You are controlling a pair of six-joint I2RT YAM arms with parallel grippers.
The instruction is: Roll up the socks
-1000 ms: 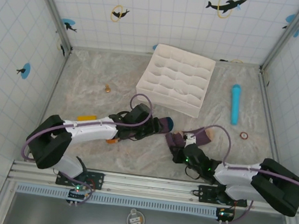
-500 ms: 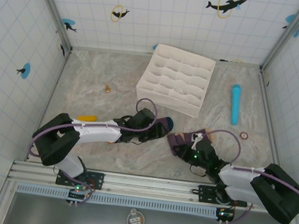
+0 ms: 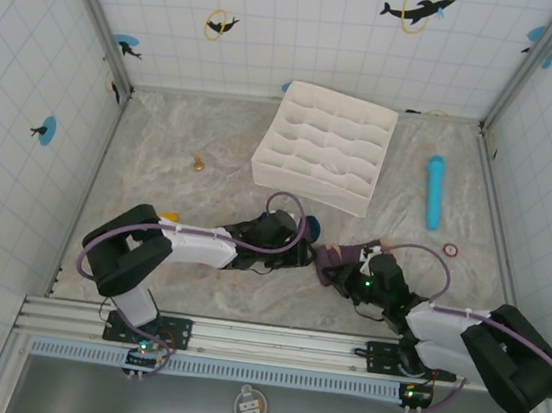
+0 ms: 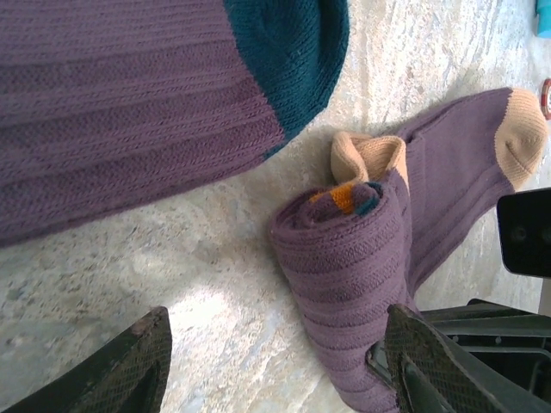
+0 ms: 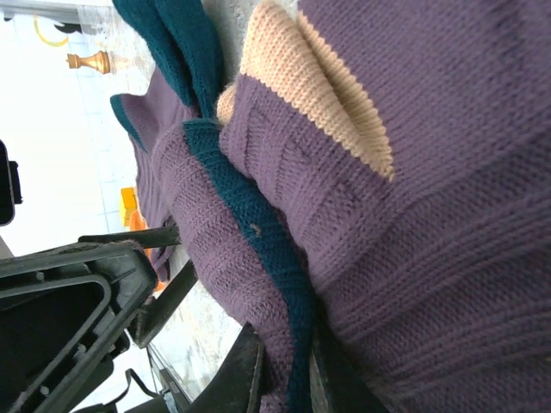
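- Socks (image 3: 335, 257): a purple ribbed pair, lying mid-worktop toward the near edge, between the two arms and partly wound.
- Roll (image 4: 344, 258): a tight purple bundle with orange and teal showing at its end and a tan patch tucked beside it. A loose tail with a tan heel (image 4: 521, 142) trails away behind.
- A flat stretch with a teal heel (image 4: 293, 52) lies just beside the roll. The left wrist view shows a strip of bare surface between them.
- Right tool (image 3: 343, 273) is clenched on purple fabric at the roll's near end. My guess is that it pins the wound part so it can't spring loose.
- Left tool (image 4: 277, 317) is released, fingers spread wide and low over the surface, grasping nothing. The roll sits ahead, closer to one finger. It looks lined up to take the roll or the loose sock next.
- Worktop (image 3: 194, 136): pale, marbled, matte.
- On the worktop, well apart from the socks: a white compartment tray (image 3: 324, 147) at rear centre, a blue cylinder (image 3: 433, 191) to its right, a small ring (image 3: 450, 250) and a wooden pawn (image 3: 200, 164).
- Walls (image 3: 278, 25): white grid tile on three sides, with dolphin stickers.
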